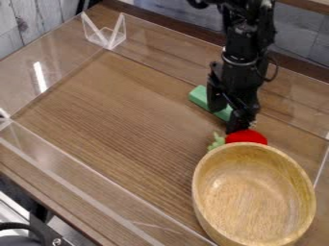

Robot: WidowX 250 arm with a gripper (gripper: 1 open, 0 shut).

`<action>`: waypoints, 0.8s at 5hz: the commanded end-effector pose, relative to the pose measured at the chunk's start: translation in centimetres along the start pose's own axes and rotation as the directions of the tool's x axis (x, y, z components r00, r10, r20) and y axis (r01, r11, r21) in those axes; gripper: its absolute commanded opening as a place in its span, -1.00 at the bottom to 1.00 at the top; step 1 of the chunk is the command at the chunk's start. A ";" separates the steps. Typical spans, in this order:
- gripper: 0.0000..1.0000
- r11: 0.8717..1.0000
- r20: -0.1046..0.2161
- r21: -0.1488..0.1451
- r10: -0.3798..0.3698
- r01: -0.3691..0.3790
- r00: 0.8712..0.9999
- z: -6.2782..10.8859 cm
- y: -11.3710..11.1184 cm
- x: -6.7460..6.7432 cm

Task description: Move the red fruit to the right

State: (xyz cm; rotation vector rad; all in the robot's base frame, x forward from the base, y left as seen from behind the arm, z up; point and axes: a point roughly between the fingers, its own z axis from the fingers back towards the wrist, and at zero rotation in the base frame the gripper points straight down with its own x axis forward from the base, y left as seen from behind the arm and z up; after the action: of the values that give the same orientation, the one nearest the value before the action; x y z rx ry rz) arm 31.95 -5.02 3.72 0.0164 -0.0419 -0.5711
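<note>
Sitting empty — wooden bowl [255, 197]; red fruit [244, 138] outside its rim, gripper [238, 119] fingers apart above.

The red fruit [244, 137] lies on the table [115, 106] just behind the bowl's [255, 197] far rim, seemingly touching it. My gripper [240, 121] hangs directly above the fruit, the block [202, 96] behind-left of me.

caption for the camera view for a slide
Open gripper above the red fruit beside the wooden bowl on a table.
</note>
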 end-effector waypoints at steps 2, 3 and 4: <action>1.00 0.998 0.032 0.006 -0.060 0.060 0.998 1.2 0.1 0.4; 1.00 0.995 0.034 0.003 -0.103 0.103 0.994 1.6 0.7 0.4; 1.00 0.996 0.033 0.001 -0.089 0.089 0.995 0.9 1.4 -0.2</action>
State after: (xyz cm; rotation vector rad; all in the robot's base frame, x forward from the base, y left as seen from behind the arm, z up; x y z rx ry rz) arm 31.84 -3.75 3.55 -0.0002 -0.0337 -0.6633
